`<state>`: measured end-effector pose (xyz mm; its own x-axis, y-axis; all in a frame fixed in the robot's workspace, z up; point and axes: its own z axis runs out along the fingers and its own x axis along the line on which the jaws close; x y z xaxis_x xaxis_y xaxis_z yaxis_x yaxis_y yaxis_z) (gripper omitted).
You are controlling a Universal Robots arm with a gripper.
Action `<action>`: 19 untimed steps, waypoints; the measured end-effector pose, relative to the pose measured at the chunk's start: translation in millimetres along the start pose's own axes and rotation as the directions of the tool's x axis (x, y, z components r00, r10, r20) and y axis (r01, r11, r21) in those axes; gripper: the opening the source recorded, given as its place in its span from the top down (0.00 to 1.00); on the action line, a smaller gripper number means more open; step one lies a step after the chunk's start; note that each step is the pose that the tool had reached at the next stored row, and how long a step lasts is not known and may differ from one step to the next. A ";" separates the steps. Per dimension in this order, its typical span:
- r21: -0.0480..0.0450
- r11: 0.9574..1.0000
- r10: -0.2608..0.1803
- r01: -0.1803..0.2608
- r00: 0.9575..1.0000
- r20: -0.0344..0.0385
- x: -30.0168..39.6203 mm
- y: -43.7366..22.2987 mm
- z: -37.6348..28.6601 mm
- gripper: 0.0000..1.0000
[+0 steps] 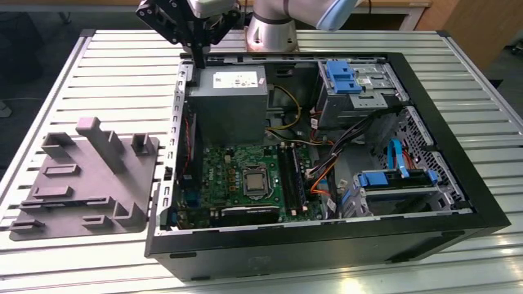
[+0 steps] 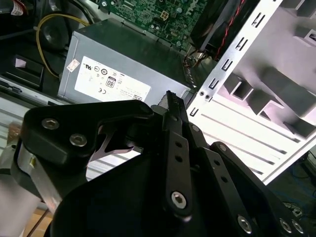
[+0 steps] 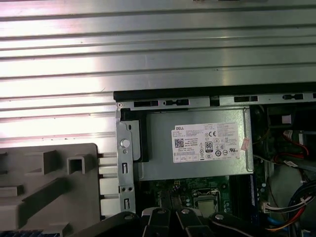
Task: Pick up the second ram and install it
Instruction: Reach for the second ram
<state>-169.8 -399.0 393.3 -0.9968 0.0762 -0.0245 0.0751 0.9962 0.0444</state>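
**Pick-up stage, before any contact.** The pincer (image 1: 198, 64) hangs above the rear corner of the open computer case (image 1: 327, 245), over the edge of the power supply (image 1: 225, 92). In the second wrist view its jaws stand close together, with nothing visible between them. We take the dark narrow strip lying in the gray fixture (image 1: 90, 177), on the desk (image 1: 106, 67) at the exterior view's left of the case, to be the second ram (image 1: 70, 201); it is well apart from the pincer. We judge that a grasp calls for jaws spread wider than the stick and squared to its long edges. The black memory sockets (image 1: 292, 177) lie on the board inside the case
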 end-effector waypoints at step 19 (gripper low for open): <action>0.000 1.000 0.000 0.000 1.000 0.000 11.7 -0.8 -0.3 0.89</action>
<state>-181.6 -398.9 393.3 -0.9968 0.0762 -0.0245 0.0751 0.9962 0.0444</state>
